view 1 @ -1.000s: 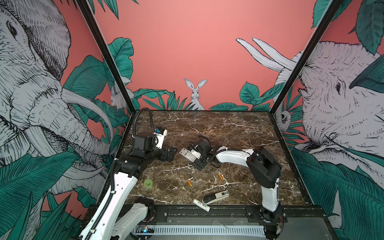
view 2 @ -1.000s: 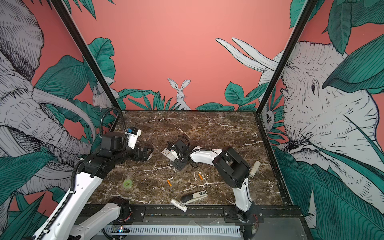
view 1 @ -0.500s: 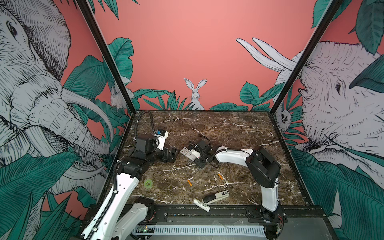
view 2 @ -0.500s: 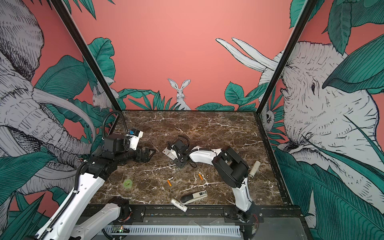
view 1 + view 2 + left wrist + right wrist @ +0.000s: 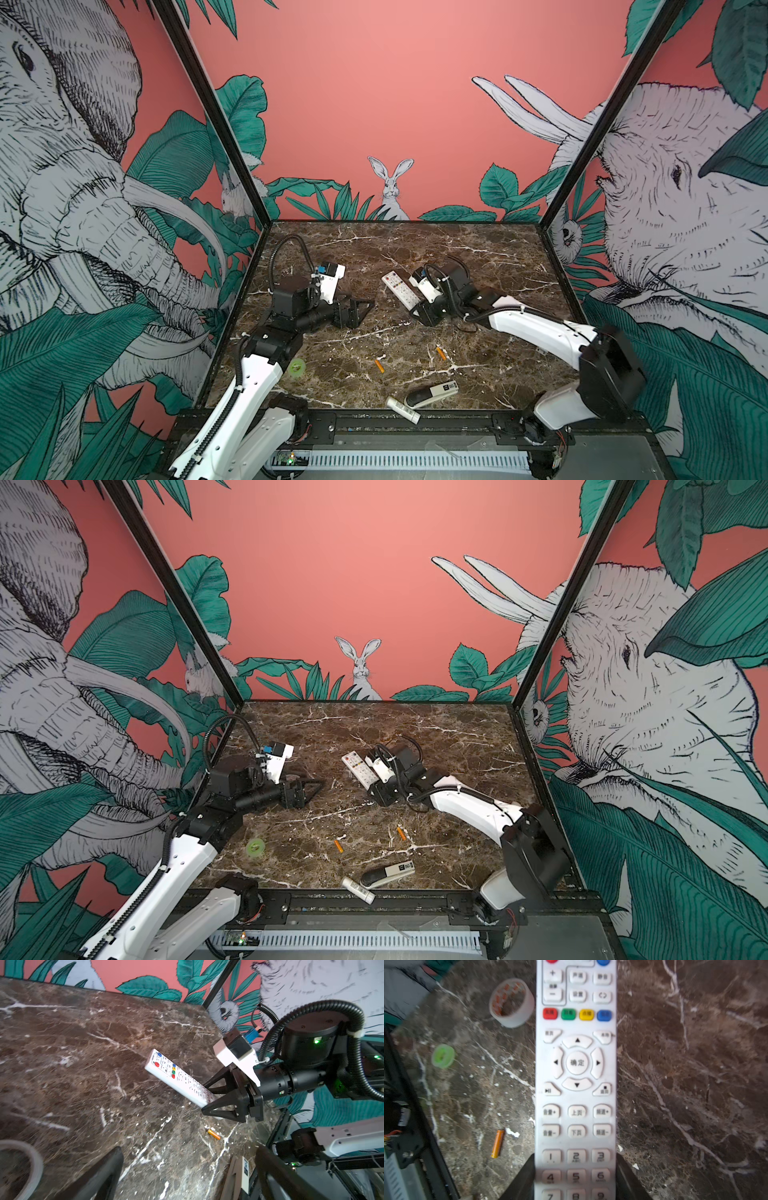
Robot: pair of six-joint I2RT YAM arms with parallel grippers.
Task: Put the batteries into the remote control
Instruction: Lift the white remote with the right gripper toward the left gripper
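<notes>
Clamped in right gripper (image 5: 205, 1098): remote control (image 5: 400, 289), number-key end, buttons up. Left gripper (image 5: 360, 309) spread wide, empty. Batteries (image 5: 379, 365) (image 5: 440, 353) loose on counter (image 5: 490, 266), apart from both.

The right gripper (image 5: 374, 786) clamps the near end of the remote (image 5: 360, 769), which points toward 11 o'clock. The left gripper (image 5: 313, 788), jaws wide, sits apart at its 9 o'clock. One battery (image 5: 339, 846) lies at its 7 o'clock, another battery (image 5: 401, 833) at 5.
</notes>
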